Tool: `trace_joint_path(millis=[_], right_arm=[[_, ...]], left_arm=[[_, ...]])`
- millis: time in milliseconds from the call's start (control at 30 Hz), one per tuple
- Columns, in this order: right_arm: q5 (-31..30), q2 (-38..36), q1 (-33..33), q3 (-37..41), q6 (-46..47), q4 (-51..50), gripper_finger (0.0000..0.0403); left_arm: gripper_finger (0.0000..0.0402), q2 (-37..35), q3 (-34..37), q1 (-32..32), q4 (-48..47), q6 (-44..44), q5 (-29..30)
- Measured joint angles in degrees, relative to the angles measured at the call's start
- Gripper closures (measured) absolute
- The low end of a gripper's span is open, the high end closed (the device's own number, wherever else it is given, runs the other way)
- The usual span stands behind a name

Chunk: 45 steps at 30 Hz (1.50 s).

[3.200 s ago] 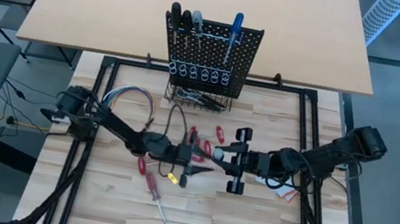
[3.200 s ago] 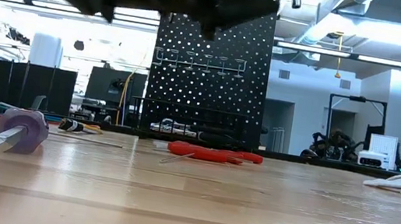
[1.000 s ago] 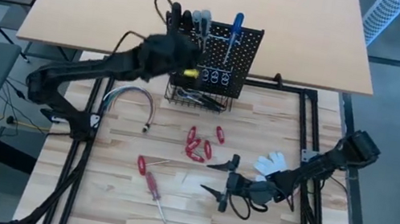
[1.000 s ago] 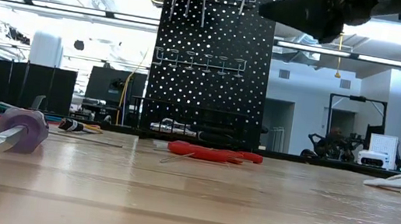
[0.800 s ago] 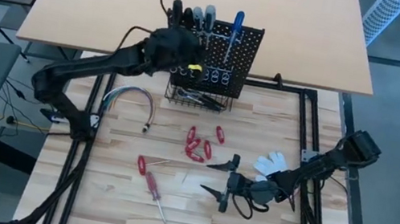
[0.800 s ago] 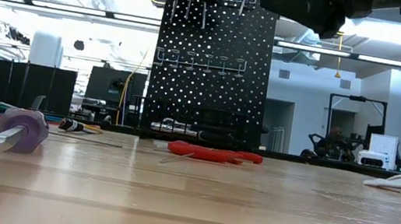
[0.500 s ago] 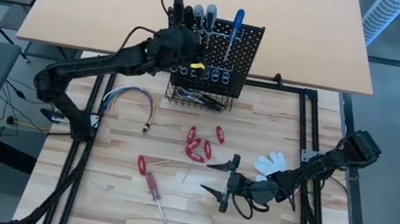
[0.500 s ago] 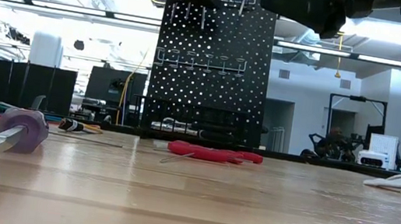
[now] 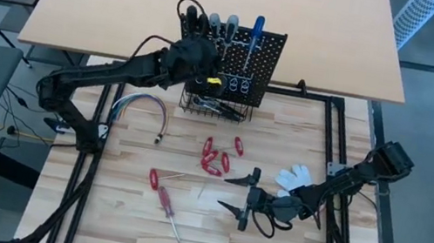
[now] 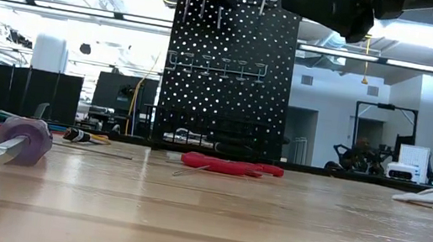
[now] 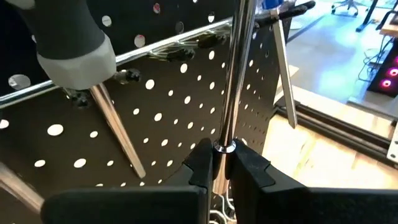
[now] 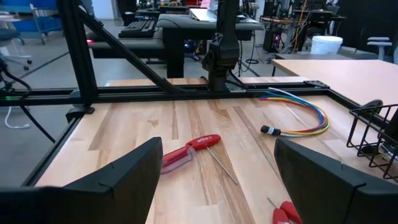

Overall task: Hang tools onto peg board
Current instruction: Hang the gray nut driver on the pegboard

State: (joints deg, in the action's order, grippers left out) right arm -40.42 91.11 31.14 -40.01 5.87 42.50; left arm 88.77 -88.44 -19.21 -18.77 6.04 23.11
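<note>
One screwdriver (image 11: 239, 74), shaft upright, is pinched in the left gripper (image 11: 222, 163) against the peg board (image 9: 263, 67); the right gripper (image 9: 241, 200) waits wide open.

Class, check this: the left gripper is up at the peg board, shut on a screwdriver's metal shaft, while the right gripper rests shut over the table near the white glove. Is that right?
One error: the right gripper is open, not shut; the high view and right wrist view show its fingers spread wide. The rest holds: the left gripper is at the peg board, shut on a screwdriver's metal shaft, and the white glove lies nearby.
</note>
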Motion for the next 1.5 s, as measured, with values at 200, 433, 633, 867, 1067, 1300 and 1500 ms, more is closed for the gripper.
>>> trace_joint_path(millis=[200,433,633,867,1067,1300,1500], right_arm=[[-0.02,-1.08,-0.04,0.0,-0.08,-0.12,0.0085],[-0.04,-2.45,-0.04,0.0,-0.75,-0.33,0.0085],[-0.04,-2.45,-0.04,0.0,-0.81,-0.44,0.0085],[-0.07,-2.45,-0.11,0.0,-0.94,-0.5,0.0085],[-0.07,-2.45,-0.17,0.0,-0.92,-0.5,0.0085],[-0.09,-2.45,-0.17,0.0,-0.73,-1.01,0.0085],[-0.09,-2.45,-0.17,0.0,-0.24,-1.75,0.0085]], left_arm=[[0.038,-0.71,0.0,2.51,-2.21,-0.3,3.6],[0.0379,-1.01,0.04,2.66,-2.59,-1.11,4.06],[0.0378,-0.98,0.07,1.48,-1.42,-1.94,3.91],[0.0378,-0.98,-0.68,-0.72,-1.39,-2.75,3.33],[0.0378,-0.94,-2.7,-1.17,-1.63,-2.57,2.34],[0.0378,-1.03,-3.21,-1.13,-2.94,-2.47,2.38],[0.0377,-1.03,-3.21,-0.42,-5.08,-1.22,2.72]])
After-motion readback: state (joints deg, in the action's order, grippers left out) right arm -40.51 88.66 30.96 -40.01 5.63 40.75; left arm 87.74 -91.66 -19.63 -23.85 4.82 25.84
